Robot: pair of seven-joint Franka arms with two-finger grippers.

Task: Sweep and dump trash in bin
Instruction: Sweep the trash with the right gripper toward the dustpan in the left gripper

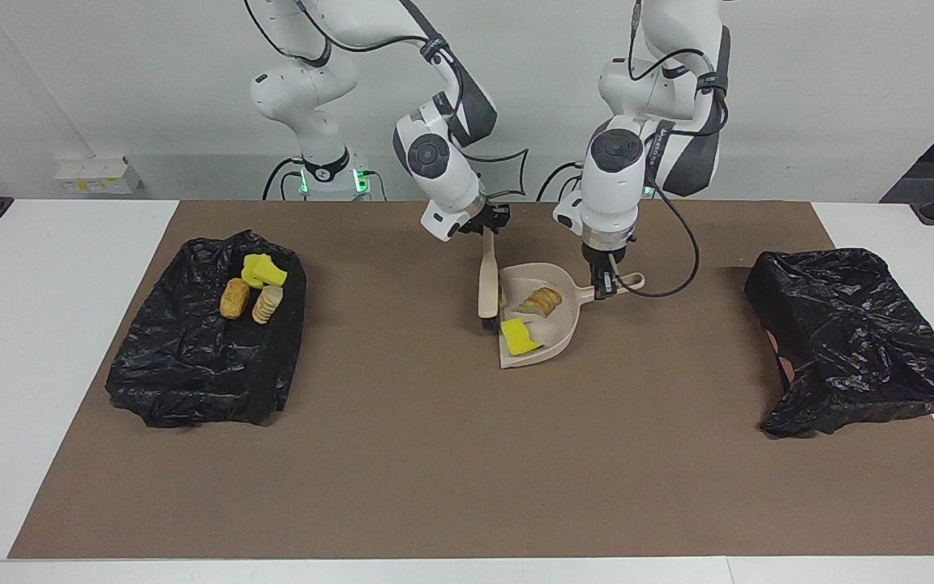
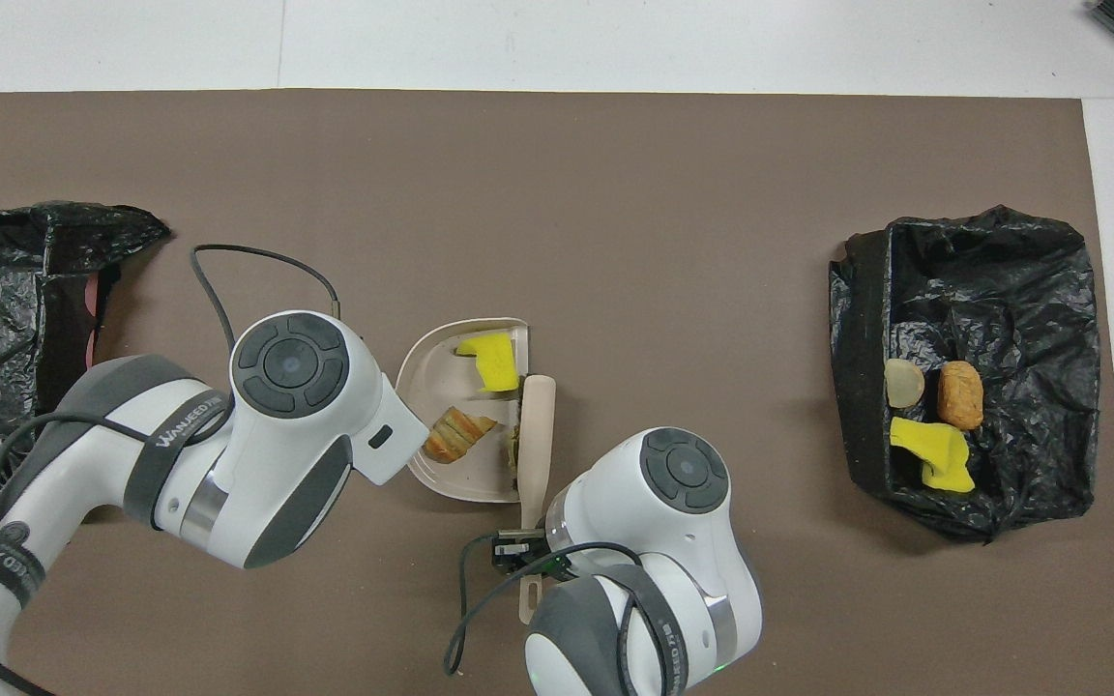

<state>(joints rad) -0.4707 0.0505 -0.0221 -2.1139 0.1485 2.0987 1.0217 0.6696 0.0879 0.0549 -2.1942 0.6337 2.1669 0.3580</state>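
Three pieces of trash lie in the beige dustpan (image 1: 552,341) at the middle of the brown mat: a yellow sponge chunk (image 1: 520,337) by its open lip, a striped bread lump (image 1: 541,301) nearer the handle and an olive-green lump by the brush. Three more pieces (image 1: 254,288) sit in the black-lined bin (image 1: 199,365) toward the right arm's end of the desk. The left gripper (image 1: 606,284) is clamped on the dustpan's handle. The right gripper (image 1: 487,225) is clamped on the brush (image 1: 487,280), bristles at the pan's lip.
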